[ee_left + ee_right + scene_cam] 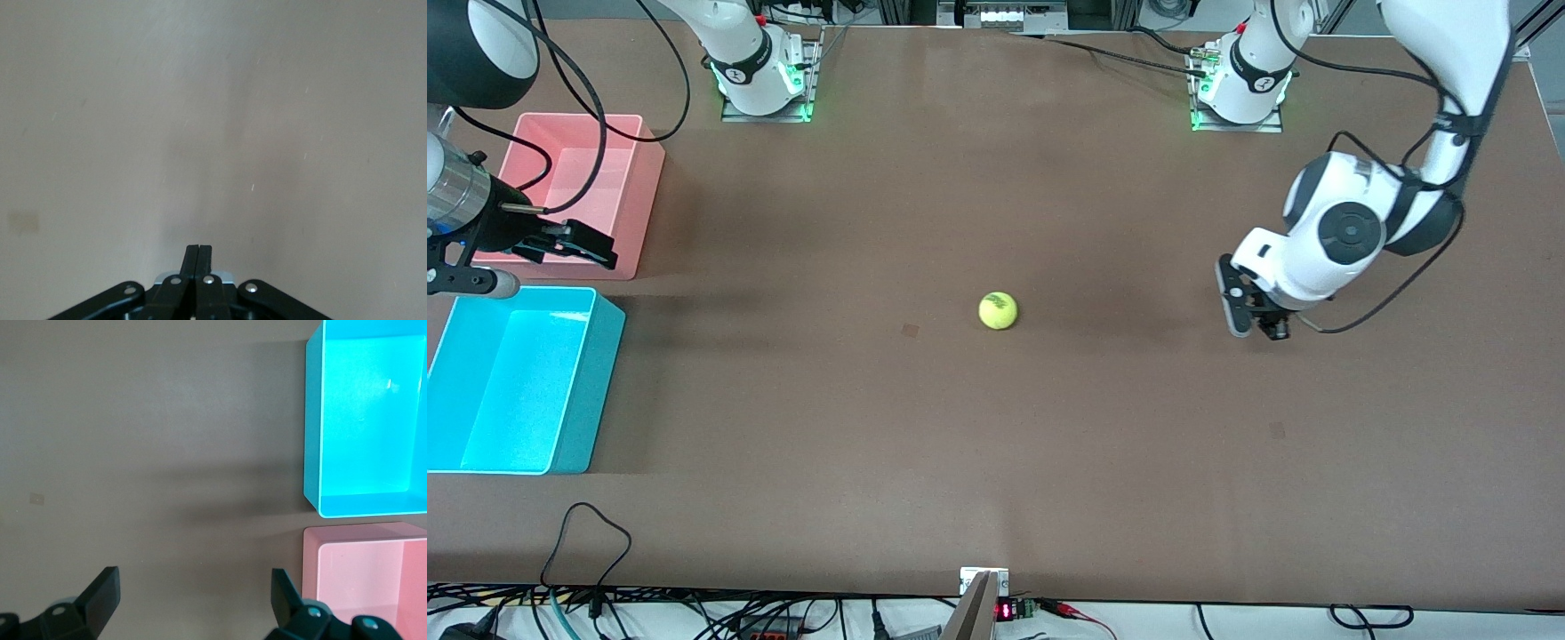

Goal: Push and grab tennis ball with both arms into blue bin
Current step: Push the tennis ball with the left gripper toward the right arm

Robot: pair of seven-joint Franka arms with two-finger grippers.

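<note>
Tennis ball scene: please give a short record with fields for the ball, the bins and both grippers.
tennis ball: on the bare table, mid-table, free
blue bin: at the right arm's end, nothing visible inside
pink bin: beside the blue bin, farther from the front camera
left gripper: jaws shut, raised at the left arm's end, clear of the ball
right gripper: jaws open, over the pink bin's edge

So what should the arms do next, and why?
Probably the left tool, shut and raised well away from the tennis ball, should draw back and let the right tool grab the ball, already rolling toward the bins. The ball is mid-table, away from the open right tool waiting over the pink bin.
</note>
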